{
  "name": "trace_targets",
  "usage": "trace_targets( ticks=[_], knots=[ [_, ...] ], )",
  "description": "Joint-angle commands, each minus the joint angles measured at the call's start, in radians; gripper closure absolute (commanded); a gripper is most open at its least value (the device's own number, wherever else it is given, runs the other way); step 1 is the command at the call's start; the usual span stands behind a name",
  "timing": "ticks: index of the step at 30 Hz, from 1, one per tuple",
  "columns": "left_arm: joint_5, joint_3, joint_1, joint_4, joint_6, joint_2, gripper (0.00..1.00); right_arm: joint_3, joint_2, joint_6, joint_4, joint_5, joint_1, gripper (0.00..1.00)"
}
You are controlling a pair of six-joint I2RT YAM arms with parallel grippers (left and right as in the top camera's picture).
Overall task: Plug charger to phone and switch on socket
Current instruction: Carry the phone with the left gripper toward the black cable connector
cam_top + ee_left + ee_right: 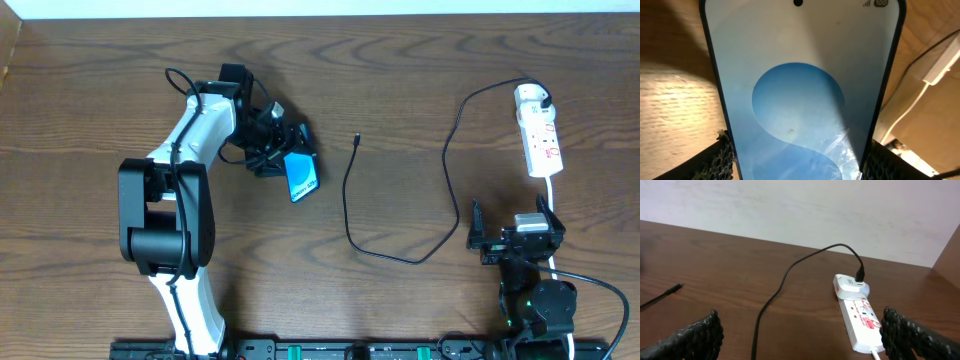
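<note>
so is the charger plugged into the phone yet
Out: the charger tip lies on the table, apart from the phone in the left tool.

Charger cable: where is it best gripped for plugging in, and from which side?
Just behind the connector tip, from above, pinched across the cable. That end lies free on the table with a straight run behind it; the other end is plugged into the power strip.

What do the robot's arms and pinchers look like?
The left arm has smooth white shells joined by chunky black blocks. Thin black cables loop along it to the black left gripper. The right arm is mostly black, with tiny green lights low down. Up close, the fingers are black with a rough, bumpy surface.
</note>
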Motion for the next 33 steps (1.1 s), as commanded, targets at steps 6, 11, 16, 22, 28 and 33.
trace_targets(
  ticks=[6, 11, 16, 22, 28, 33],
  knots=[
    [0.148, 0.001, 0.002, -0.002, -0.125, -0.034, 0.31, -0.005, -0.006, -0.007, -0.002, 0.008, 0.007, 0.01],
    [0.215, 0.001, 0.004, -0.001, -0.207, -0.034, 0.32, -0.005, -0.006, -0.007, -0.002, 0.008, 0.007, 0.01],
    [0.269, 0.001, 0.014, 0.009, -0.303, -0.034, 0.32, -0.005, -0.006, -0.007, -0.002, 0.008, 0.007, 0.01],
    [0.356, 0.001, 0.027, 0.009, -0.435, -0.034, 0.32, -0.005, -0.006, -0.007, -0.002, 0.008, 0.007, 0.01],
    [0.443, 0.001, 0.027, 0.01, -0.49, -0.034, 0.32, -0.005, -0.006, -0.007, -0.002, 0.008, 0.007, 0.01],
    [0.503, 0.001, 0.027, 0.01, -0.49, -0.034, 0.32, -0.005, -0.006, -0.007, -0.002, 0.008, 0.007, 0.01]
  ],
)
